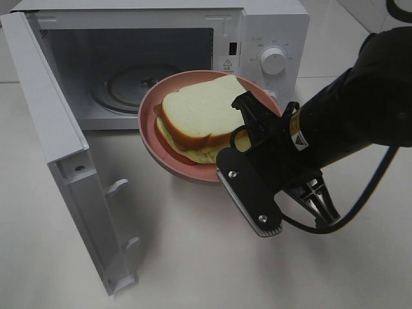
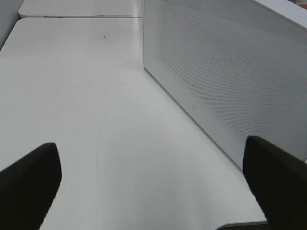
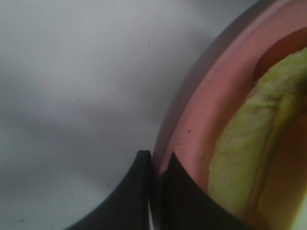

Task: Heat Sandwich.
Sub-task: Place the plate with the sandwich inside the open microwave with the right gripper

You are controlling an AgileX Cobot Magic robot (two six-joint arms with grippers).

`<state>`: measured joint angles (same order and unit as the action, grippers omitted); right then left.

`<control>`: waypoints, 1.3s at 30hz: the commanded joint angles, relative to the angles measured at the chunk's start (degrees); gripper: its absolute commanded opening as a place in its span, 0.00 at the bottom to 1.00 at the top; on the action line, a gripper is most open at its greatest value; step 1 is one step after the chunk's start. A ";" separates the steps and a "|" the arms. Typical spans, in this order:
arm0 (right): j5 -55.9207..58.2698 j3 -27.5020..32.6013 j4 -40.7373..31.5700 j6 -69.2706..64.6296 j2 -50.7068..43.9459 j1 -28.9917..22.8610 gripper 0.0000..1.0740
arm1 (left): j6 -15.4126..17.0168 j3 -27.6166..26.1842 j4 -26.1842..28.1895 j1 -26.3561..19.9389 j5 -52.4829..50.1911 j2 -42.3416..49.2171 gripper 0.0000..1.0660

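The sandwich (image 1: 196,116), thick white bread over pale green filling, lies on a round pink plate (image 1: 149,122). The plate hangs just in front of the open white microwave (image 1: 270,32). My right gripper (image 1: 241,138) is shut on the plate's near right rim. The right wrist view shows its two black fingers (image 3: 180,191) pinching the pink plate rim (image 3: 201,120), with the sandwich's green filling (image 3: 244,158) beside them. My left gripper (image 2: 152,191) is open with nothing between its fingers. It faces bare table beside a perforated white panel (image 2: 230,72) of the microwave, and the exterior high view does not show it.
The microwave door (image 1: 58,148) stands swung open at the left, reaching toward the table's front. Inside the cavity lies the glass turntable (image 1: 132,84). The control knob (image 1: 273,61) is on the right front. The right arm's black cable (image 1: 367,193) loops over the table.
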<state>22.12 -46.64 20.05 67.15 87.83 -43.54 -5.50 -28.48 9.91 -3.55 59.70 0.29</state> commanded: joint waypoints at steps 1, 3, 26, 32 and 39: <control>1.03 -2.52 -0.06 0.74 1.60 0.17 0.00 | 0.00 0.23 0.34 -0.29 -0.52 1.43 0.91; 2.46 -4.24 -0.11 1.49 3.09 0.17 0.00 | 0.00 0.23 0.34 -0.29 -0.52 1.43 0.91; 9.28 -17.48 -9.34 16.90 11.69 0.23 0.00 | 0.00 0.23 0.34 -0.29 -0.52 1.43 0.91; 12.03 -21.20 -13.06 20.74 14.44 0.29 0.00 | 0.00 0.23 0.34 -0.29 -0.52 1.43 0.91; 15.64 -26.64 -15.47 22.12 17.70 0.29 0.00 | 0.00 0.23 0.34 -0.29 -0.52 1.43 0.91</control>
<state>37.64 -71.51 5.33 88.29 105.31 -43.54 -5.50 -28.48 9.91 -3.55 59.70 0.29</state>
